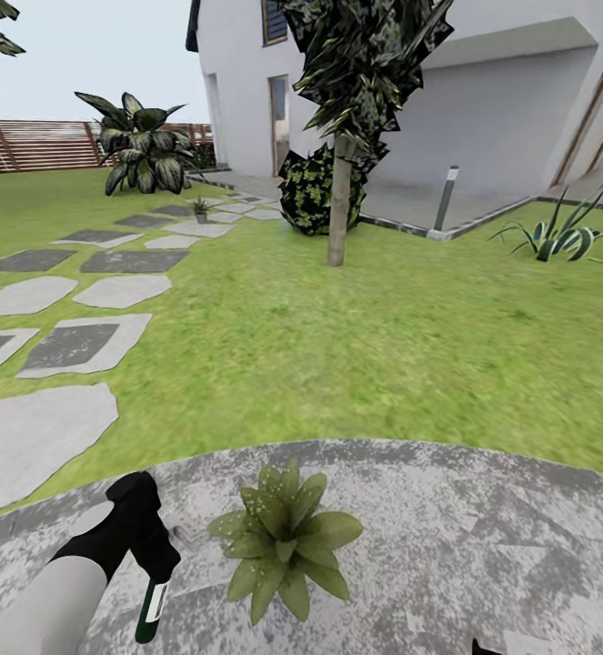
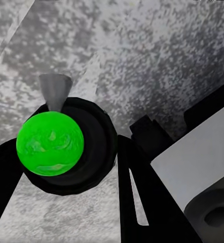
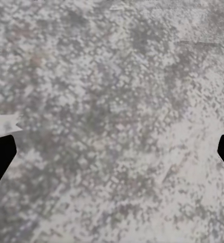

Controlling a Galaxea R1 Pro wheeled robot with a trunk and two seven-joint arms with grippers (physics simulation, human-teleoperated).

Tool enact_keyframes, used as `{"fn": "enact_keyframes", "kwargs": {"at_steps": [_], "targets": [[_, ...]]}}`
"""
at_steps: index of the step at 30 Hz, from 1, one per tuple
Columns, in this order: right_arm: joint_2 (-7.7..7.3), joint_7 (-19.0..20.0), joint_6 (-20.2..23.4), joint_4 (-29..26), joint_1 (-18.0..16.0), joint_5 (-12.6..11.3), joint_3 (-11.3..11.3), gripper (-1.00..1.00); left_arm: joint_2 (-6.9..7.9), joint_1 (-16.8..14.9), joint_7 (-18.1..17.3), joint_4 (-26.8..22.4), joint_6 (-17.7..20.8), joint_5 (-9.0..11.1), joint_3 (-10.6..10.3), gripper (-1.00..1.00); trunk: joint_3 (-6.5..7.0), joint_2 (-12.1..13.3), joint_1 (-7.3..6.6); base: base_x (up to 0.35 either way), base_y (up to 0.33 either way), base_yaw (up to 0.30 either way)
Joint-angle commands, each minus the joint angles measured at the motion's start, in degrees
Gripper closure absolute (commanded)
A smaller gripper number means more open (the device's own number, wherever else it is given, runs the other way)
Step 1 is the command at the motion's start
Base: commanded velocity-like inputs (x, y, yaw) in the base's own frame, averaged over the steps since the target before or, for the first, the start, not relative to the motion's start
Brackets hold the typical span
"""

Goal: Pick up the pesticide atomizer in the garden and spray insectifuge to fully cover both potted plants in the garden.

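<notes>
A round patio of mottled grey paving [image 1: 483,546] fills the lower part of the head view, and beyond its curved edge a green lawn [image 1: 356,346] runs up to a white house [image 1: 483,100] at the upper right. Flat grey irregular stepping stones [image 1: 74,346] trail across the left side toward a wooden slat fence [image 1: 28,144] and a big dark striped-leaf shrub [image 1: 142,146] at the upper left; a thin-trunked tree with dark speckled foliage [image 1: 339,196] stands at upper centre, and a spiky striped-leaf clump [image 1: 556,238] sits at the right. On the patio at lower centre sits a low rosette of broad pointed green leaves [image 1: 285,539], one potted plant; a second, tiny and far off, stands among the stones near the upper left [image 1: 200,209]. At lower left the black left gripper [image 1: 151,555] on its grey arm holds the dark green bottle with a white label, the pesticide atomizer [image 1: 152,611], hanging downward just left of the near rosette. The left wrist view adds what the head view lacks: a glossy bright green ball [image 2: 50,144] on a round black body with a grey cone above it, black fingers clamped alongside, over the same speckled paving. The right wrist view shows that paving with the black fingertips [image 3: 0,157] of the right gripper [image 3: 112,154] at opposite edges, spread wide and holding nothing.
</notes>
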Motion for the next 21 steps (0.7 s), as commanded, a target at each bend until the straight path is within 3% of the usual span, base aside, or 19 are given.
{"fn": "enact_keyframes", "kwargs": {"at_steps": [1,10,15,21], "targets": [[0.0,-0.21,-0.23,0.11,-0.06,0.6,-0.35,-1.0,-0.06,-0.03,-0.55,-0.07,0.57,-0.52,0.13,1.0,-0.05,-0.02,-0.01,0.001,-0.181,0.011],[0.08,-0.21,-0.23,0.14,-0.06,0.6,-0.35,-1.0,0.0,-0.02,0.21,-0.01,0.57,-0.55,0.19,1.0,-0.05,-0.02,-0.01,-0.09,-0.222,0.075],[0.08,-0.21,-0.23,0.14,-0.06,0.6,-0.35,-1.0,0.05,-0.02,1.46,-0.08,0.57,-0.48,0.2,1.0,-0.05,-0.02,-0.01,-0.054,-0.041,0.254],[0.09,-0.13,-0.23,0.11,-0.06,0.52,-0.35,-1.0,0.02,-0.09,1.66,-0.57,0.57,-0.55,0.35,1.0,-0.68,-1.22,0.65,-0.003,-0.002,0.051]]}}
